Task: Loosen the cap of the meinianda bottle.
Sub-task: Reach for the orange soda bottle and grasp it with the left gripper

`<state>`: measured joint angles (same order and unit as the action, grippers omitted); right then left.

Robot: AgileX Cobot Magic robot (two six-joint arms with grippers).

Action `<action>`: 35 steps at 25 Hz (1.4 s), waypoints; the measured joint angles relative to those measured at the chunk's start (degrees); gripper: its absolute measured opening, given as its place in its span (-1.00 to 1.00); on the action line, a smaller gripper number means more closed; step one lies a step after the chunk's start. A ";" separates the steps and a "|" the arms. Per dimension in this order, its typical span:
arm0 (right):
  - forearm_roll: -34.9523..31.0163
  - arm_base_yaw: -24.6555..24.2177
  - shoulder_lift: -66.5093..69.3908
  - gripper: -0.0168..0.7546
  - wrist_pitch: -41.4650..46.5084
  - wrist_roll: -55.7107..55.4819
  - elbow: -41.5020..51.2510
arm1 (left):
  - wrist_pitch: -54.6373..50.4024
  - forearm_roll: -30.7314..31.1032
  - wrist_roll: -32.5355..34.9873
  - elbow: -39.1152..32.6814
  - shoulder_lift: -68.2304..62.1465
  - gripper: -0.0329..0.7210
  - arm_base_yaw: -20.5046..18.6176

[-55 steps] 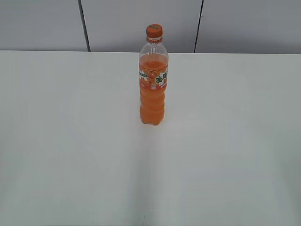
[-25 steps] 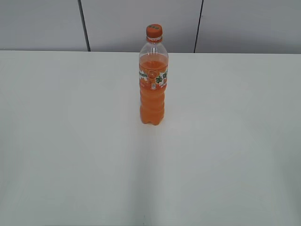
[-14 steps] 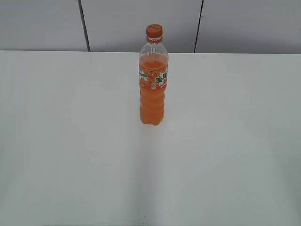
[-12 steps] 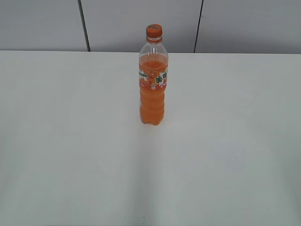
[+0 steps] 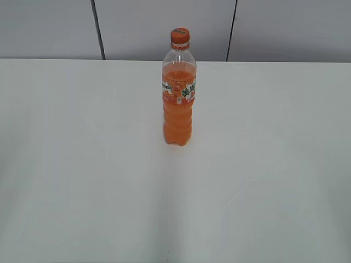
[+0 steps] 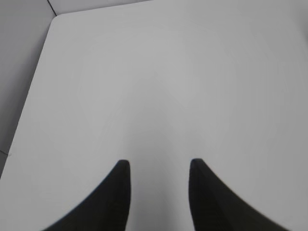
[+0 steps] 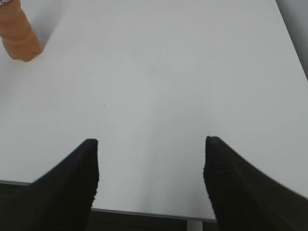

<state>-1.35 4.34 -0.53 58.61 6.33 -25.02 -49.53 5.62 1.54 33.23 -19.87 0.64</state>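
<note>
The meinianda bottle stands upright near the table's far middle, clear plastic filled with orange drink, an orange-green-white label round its upper body. Its small orange cap sits on the neck. No arm shows in the exterior view. In the right wrist view only the bottle's ribbed base appears at the top left, far from my right gripper, which is open wide and empty near the table's front edge. My left gripper is open with nothing between its dark fingers, over bare table; the bottle is out of that view.
The white table carries only the bottle. A grey panelled wall rises behind its far edge. The table's left edge and rounded corner show in the left wrist view, its front edge in the right wrist view.
</note>
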 joint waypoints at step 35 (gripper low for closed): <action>0.00 0.00 0.00 0.37 0.00 0.00 0.00 | 73.97 11.98 -10.50 0.07 -53.97 0.16 0.00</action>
<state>-1.35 4.34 -0.53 58.61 6.33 -25.02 24.43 17.60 -8.97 33.31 -73.84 0.64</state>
